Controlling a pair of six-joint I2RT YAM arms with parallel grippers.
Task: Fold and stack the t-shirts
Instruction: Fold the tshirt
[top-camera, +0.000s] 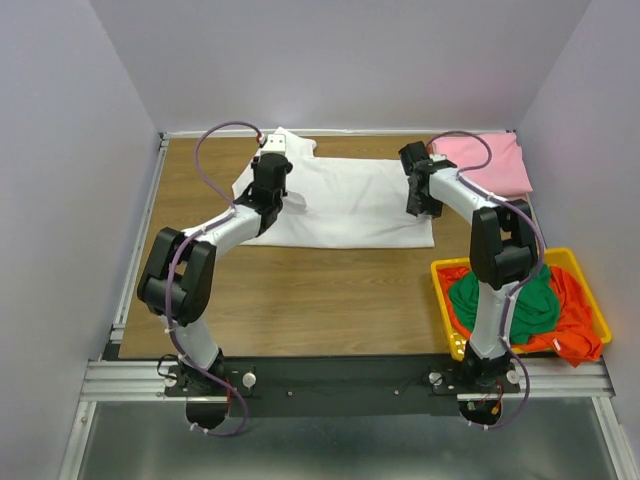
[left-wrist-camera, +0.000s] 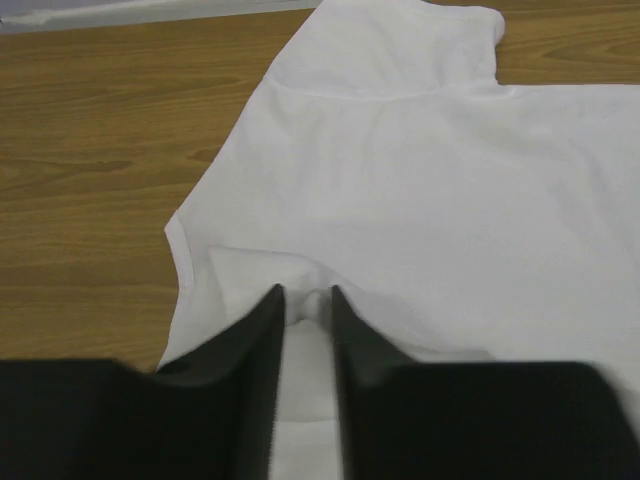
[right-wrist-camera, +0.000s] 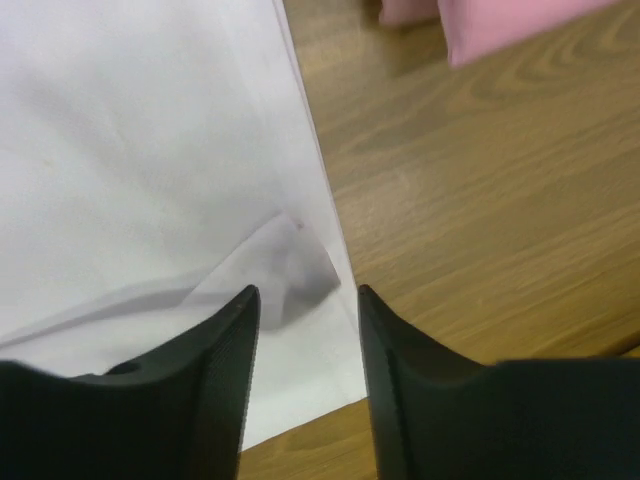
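Table (top-camera: 330, 290): wood-grain top, smooth, slight satin sheen. White t-shirt (top-camera: 350, 200): soft cloth, matt, fine knit, mostly smooth w/ a few creases. Pink t-shirt (top-camera: 495, 165): same sort of cloth, matt, smooth. Green t-shirt (top-camera: 500, 300) & orange t-shirt (top-camera: 575, 310): matt cloth, crumpled. Basket (top-camera: 560, 254): yellow plastic, hard, a bit glossy. Left gripper (left-wrist-camera: 307, 300) & right gripper (right-wrist-camera: 308, 295): black plastic, smooth, matt w/ faint sheen. Front rails (top-camera: 120, 378): bare silver metal, grooved, dull shine. Cables (top-camera: 215, 130): purple, smooth plastic coat.

Narrowly parted hand (left-wrist-camera: 308, 297) on white t-shirt (left-wrist-camera: 420, 170)
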